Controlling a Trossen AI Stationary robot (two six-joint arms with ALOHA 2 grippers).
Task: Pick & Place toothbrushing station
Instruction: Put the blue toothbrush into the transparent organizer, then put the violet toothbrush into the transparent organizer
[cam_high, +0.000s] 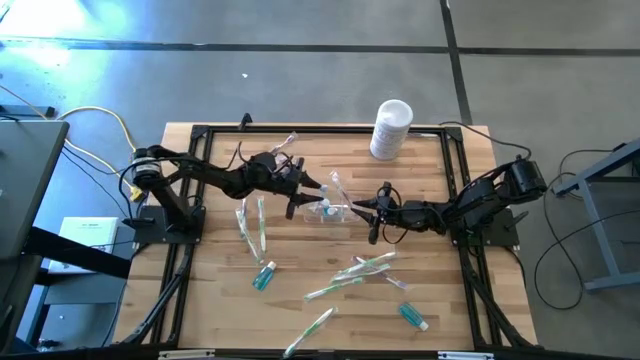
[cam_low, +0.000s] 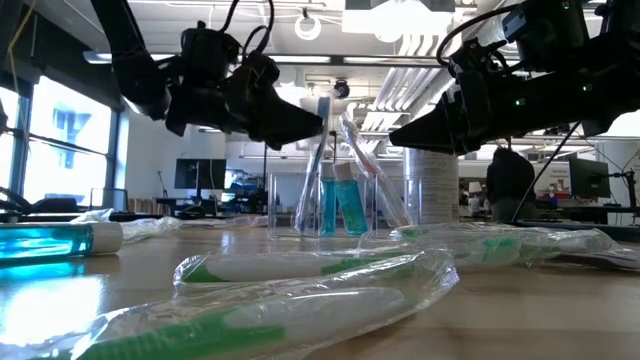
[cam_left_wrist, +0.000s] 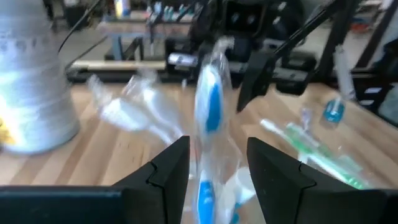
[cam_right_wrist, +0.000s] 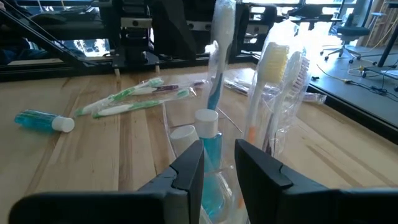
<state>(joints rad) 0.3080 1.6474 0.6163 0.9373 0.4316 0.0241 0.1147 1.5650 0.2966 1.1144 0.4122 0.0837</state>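
Observation:
The small clear cup (cam_high: 325, 212) (cam_low: 290, 205) stands upright at mid-table. Two teal tubes (cam_low: 340, 205), a white-blue toothbrush (cam_left_wrist: 208, 106) (cam_right_wrist: 219, 37) and other wrapped toothbrushes (cam_right_wrist: 277, 74) stand in it, leaning on its rim. My left gripper (cam_high: 305, 195) (cam_left_wrist: 217, 162) is level at the cup's left, above the rim, and open. The white-blue toothbrush's upper part stands in the gap without showing contact. My right gripper (cam_high: 375, 212) (cam_right_wrist: 219, 158) is level at the cup's right, its fingers a little apart, with a tube's white cap (cam_right_wrist: 207, 118) just beyond them. My right gripper stands close against the clear wrappers leaning out of the cup (cam_right_wrist: 261, 143), but I cannot tell whether its fingers touch them or the cup.
A white canister (cam_high: 391, 128) (cam_left_wrist: 31, 81) stands at the far edge. Several wrapped toothbrushes (cam_high: 250, 225) (cam_high: 362, 268) (cam_high: 310, 332) and two teal tubes (cam_high: 264, 276) (cam_high: 412, 317) lie loose on the near half. A black frame (cam_high: 200, 130) borders the table.

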